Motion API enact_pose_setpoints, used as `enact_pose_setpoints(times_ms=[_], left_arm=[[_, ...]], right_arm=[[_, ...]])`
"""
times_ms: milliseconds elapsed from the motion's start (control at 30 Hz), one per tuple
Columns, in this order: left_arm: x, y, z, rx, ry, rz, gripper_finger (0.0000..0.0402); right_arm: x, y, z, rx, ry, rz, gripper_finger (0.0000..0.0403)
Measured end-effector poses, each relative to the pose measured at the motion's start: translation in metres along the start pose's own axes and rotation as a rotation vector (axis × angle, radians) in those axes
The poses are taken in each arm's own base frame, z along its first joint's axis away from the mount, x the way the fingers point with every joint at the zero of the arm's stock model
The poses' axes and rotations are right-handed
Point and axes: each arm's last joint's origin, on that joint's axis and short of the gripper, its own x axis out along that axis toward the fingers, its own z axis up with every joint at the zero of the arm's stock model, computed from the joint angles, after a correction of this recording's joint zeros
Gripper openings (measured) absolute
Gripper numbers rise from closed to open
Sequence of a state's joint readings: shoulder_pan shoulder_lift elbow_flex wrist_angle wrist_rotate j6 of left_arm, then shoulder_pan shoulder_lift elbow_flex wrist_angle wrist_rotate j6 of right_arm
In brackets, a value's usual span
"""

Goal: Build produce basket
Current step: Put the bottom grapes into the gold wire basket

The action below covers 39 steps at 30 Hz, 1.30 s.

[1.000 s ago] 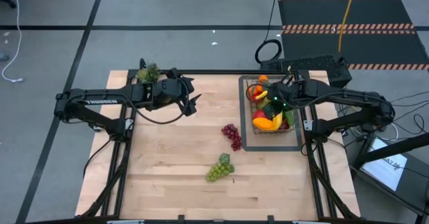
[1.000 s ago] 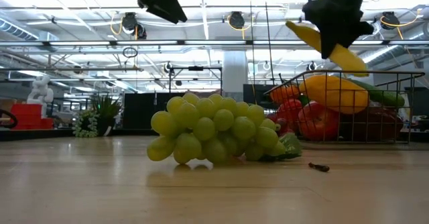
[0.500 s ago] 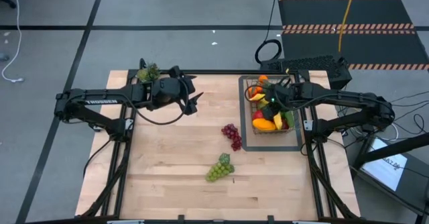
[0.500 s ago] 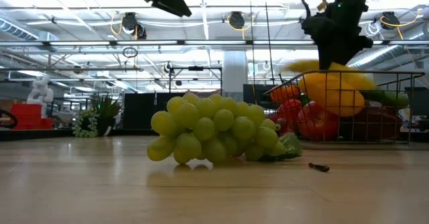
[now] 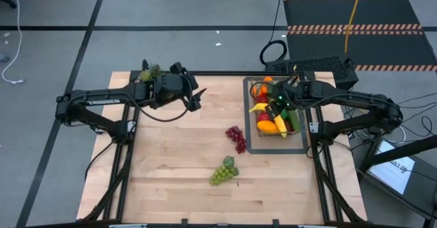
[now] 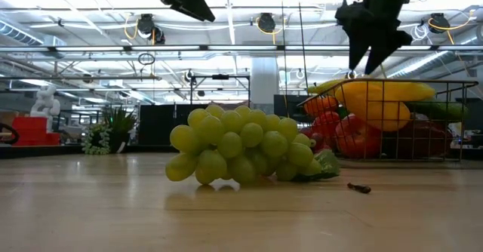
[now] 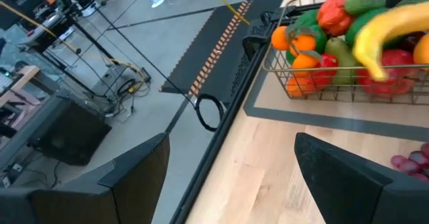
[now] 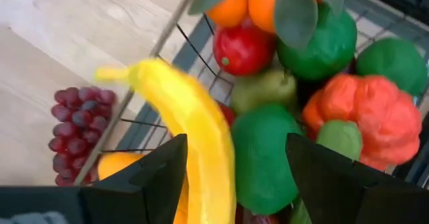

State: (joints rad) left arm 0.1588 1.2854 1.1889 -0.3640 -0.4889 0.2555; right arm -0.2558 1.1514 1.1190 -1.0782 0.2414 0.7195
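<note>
One wire basket (image 5: 273,112) sits on a flat dark tray (image 5: 249,129) at the table's right side, heaped with toy produce. On top lies one yellow banana (image 8: 194,137), with a few oranges (image 8: 231,6), a red apple (image 8: 242,48) and several green pieces around it. Two grape bunches lie out on the wood: one purple (image 5: 236,138) just beside the tray, one green (image 5: 224,171) nearer the front edge. White lettering reading TROSSEN runs along the left arm (image 5: 102,104). The right gripper (image 6: 371,56) hangs just above the banana, fingers parted and holding nothing. The left gripper (image 5: 193,98) hovers over the table's back left, jaws wide apart, empty, near a small potted plant (image 5: 150,72).
</note>
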Motion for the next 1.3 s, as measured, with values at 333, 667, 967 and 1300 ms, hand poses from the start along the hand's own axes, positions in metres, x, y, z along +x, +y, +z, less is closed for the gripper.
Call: enact_pose_setpoints(times_ms=[333, 667, 967, 1300], left_arm=[[0.000, 0.000, 0.000, -0.003, -0.003, -0.002, 0.0324], [-0.002, -0.009, 0.000, -0.015, -0.032, -0.203, 0.0323], [-0.013, -0.031, -0.004, -0.052, 0.034, -0.314, 0.0323], [-0.024, -0.074, -0.002, 0.017, 0.030, -0.438, 0.0324]], right_arm=[[-0.002, 0.007, 0.009, -0.106, -0.104, 0.050, 0.0224], [-0.003, 0.025, 0.029, -0.252, -0.366, 0.192, 0.0206], [0.007, 0.034, 0.037, -0.429, -0.583, 0.232, 0.0205], [0.012, 0.054, 0.017, -0.628, -0.535, 0.499, 0.0205]])
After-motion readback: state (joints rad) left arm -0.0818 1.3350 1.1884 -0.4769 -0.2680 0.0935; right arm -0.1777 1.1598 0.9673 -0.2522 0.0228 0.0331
